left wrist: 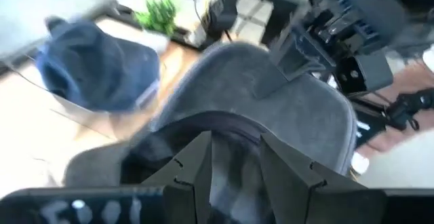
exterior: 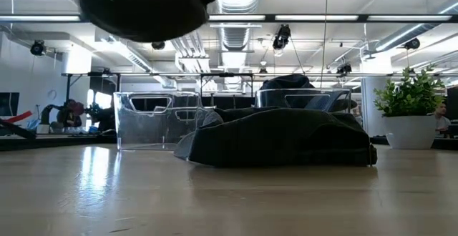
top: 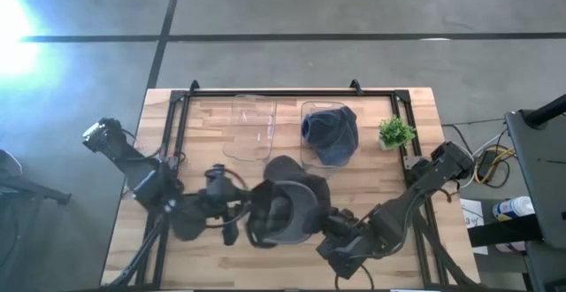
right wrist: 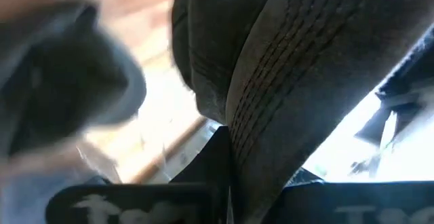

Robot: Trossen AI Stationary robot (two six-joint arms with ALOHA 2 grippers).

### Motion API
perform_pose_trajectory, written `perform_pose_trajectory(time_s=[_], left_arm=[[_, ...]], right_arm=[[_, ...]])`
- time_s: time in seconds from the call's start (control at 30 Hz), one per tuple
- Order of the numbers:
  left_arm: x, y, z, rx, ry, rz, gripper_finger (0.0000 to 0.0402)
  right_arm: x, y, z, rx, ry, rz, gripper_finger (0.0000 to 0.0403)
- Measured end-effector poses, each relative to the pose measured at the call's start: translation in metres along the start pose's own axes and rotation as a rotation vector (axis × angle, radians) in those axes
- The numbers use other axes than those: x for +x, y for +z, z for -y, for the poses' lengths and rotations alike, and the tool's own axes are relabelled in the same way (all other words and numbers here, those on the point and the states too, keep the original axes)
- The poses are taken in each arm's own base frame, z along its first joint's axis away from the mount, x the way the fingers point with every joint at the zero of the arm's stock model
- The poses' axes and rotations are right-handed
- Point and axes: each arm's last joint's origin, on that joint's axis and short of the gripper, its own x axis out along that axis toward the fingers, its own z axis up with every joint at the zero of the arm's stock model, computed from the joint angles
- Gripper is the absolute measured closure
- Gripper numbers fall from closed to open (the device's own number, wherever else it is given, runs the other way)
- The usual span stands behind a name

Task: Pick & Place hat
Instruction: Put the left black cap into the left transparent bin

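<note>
Grey hat (top: 287, 208) is held above the wooden table (top: 389, 186) near its middle, toward the near edge, with both arms at it. The left gripper (left wrist: 234, 163) comes in from the left and its fingers (left wrist: 196, 166) are part open by the hat's edge. The right gripper (right wrist: 227, 159) reaches in from the near right, its fingers pinched on the stitched brim. In the low view another hat (exterior: 279, 139) rests flat on the tabletop as a dark mound.

Beyond it, toward the far edge, stand two clear bins side by side. The left bin (top: 250, 128) holds nothing visible; the right bin (top: 329, 134) holds a blue cap (top: 332, 131). A small potted plant (top: 395, 133) sits just right of that bin, near the table's far right corner.
</note>
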Motion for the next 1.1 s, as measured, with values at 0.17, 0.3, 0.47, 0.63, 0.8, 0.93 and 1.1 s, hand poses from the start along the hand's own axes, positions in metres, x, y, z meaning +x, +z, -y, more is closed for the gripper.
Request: perform_pose_trajectory(time_s=[0.17, 0.3, 0.47, 0.63, 0.8, 0.93, 1.1], left_arm=[[0.039, -0.008, 0.002, 0.016, -0.049, -0.141, 0.0284], [0.064, -0.021, 0.003, 0.093, -0.062, -0.255, 0.0284], [0.062, -0.027, -0.006, 0.152, 0.005, -0.318, 0.0284], [0.029, -0.012, -0.018, 0.099, 0.049, -0.291, 0.0284], [-0.021, 0.008, -0.029, 0.054, 0.155, -0.019, 0.0284], [-0.048, 0.002, -0.049, -0.023, 0.244, 0.021, 0.0284], [-0.057, -0.015, -0.074, -0.136, 0.34, -0.047, 0.0284]], right_arm=[[0.004, 0.01, 0.011, 0.016, -0.057, 0.023, 0.039], [0.003, 0.007, 0.024, 0.083, -0.137, -0.004, 0.039], [-0.001, 0.0, 0.027, 0.11, -0.144, -0.067, 0.039], [-0.006, -0.007, 0.027, 0.135, -0.155, -0.144, 0.039], [-0.006, -0.01, 0.027, 0.202, -0.149, -0.143, 0.039], [-0.004, -0.008, 0.022, 0.197, -0.158, -0.172, 0.039], [-0.007, -0.012, 0.021, 0.145, -0.155, -0.179, 0.039]])
